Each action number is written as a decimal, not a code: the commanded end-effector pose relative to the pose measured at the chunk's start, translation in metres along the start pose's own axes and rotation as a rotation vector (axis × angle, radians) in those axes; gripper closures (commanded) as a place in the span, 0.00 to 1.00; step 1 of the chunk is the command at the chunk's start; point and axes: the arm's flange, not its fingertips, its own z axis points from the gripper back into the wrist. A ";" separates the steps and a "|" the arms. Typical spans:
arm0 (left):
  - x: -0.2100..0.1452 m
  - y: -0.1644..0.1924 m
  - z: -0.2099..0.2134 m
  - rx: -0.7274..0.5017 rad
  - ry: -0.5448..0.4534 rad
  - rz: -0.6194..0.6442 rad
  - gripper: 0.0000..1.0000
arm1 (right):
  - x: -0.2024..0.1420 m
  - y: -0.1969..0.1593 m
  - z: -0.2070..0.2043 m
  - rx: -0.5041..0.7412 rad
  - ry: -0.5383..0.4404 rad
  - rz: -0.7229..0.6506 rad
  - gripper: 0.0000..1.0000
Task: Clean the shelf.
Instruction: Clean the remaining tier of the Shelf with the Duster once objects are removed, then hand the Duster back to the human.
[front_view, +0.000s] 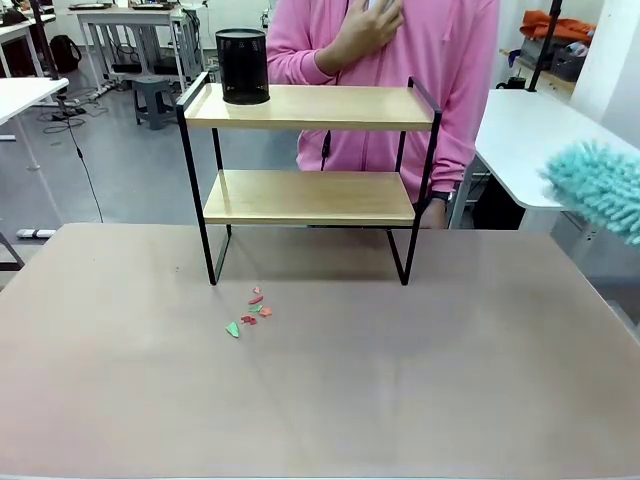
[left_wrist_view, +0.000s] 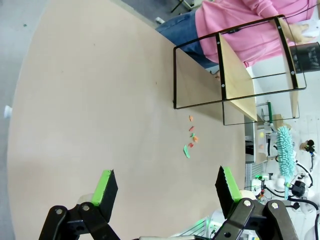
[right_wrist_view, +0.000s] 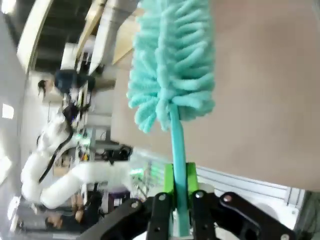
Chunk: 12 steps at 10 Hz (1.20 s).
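Note:
The shelf (front_view: 308, 108) stands at the table's far middle, two light wooden boards in a thin black frame; the left wrist view has it lying sideways (left_wrist_view: 235, 75). A black mesh cup (front_view: 242, 66) sits on the left end of its top board. Small red and green scraps (front_view: 250, 312) lie on the table in front of its left legs. A teal fluffy duster (front_view: 598, 185) hangs in from the right edge, off to the shelf's right. My right gripper (right_wrist_view: 180, 200) is shut on the duster's teal handle (right_wrist_view: 176, 145). My left gripper (left_wrist_view: 167, 187) is open above the table, holding nothing.
A person in a pink top (front_view: 400, 70) stands behind the shelf, one hand at the chest. A white table (front_view: 540, 140) is at the right, another (front_view: 25, 95) at the far left. The brown tabletop (front_view: 400, 380) is bare in front of the scraps.

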 end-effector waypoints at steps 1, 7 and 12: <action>-0.001 0.000 -0.001 -0.016 -0.007 -0.016 0.00 | -0.001 0.006 0.008 0.066 0.035 0.084 0.88; -0.001 0.000 -0.001 -0.016 -0.007 -0.016 0.00 | -0.001 0.006 0.008 0.066 0.035 0.084 0.88; -0.001 0.000 -0.001 -0.016 -0.007 -0.016 0.00 | -0.001 0.006 0.008 0.066 0.035 0.084 0.88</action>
